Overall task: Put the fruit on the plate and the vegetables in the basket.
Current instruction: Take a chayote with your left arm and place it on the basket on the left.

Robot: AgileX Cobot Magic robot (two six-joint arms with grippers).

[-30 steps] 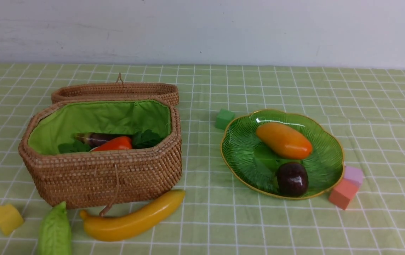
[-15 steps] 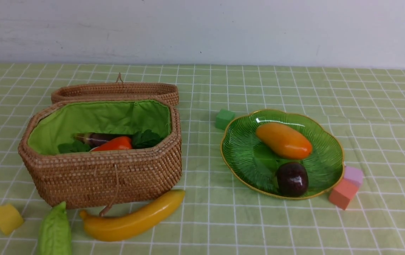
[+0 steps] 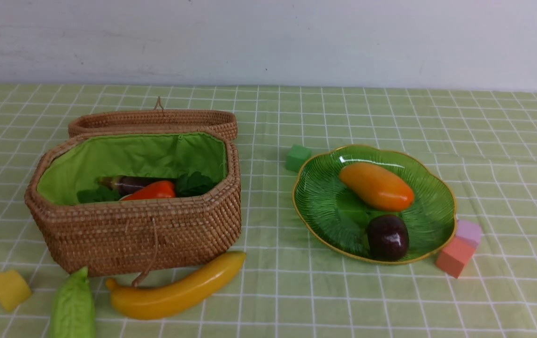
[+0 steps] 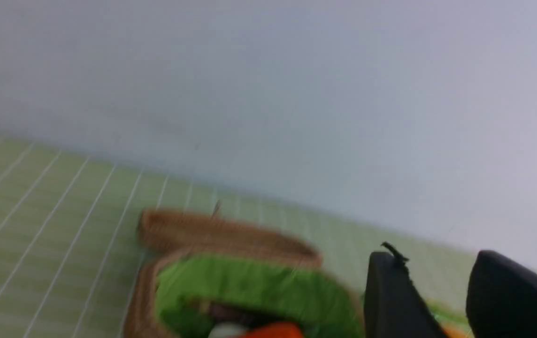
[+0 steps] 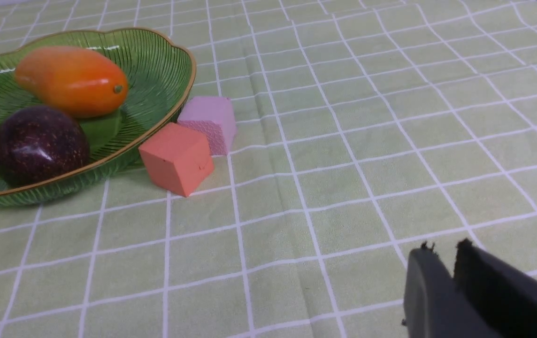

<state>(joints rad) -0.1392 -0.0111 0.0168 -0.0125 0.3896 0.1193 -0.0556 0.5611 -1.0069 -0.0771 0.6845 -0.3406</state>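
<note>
Sorting half done: orange oval mango (image 3: 376, 186) and round dark purple fruit (image 3: 387, 237) lying on the ribbed green glass plate (image 3: 325, 206) at right, purple eggplant (image 3: 127, 184) and orange-red carrot (image 3: 153, 191) in the brown wicker basket (image 3: 179, 234) at left. Waiting near, before the basket: long yellow banana (image 3: 179, 288) and bumpy light green gourd (image 3: 72, 307), likely needing grasping next. Hovering outside the front view: left gripper (image 4: 437, 267) parted, empty; right gripper (image 5: 443, 251) nearly closed, empty, right of the plate.
</note>
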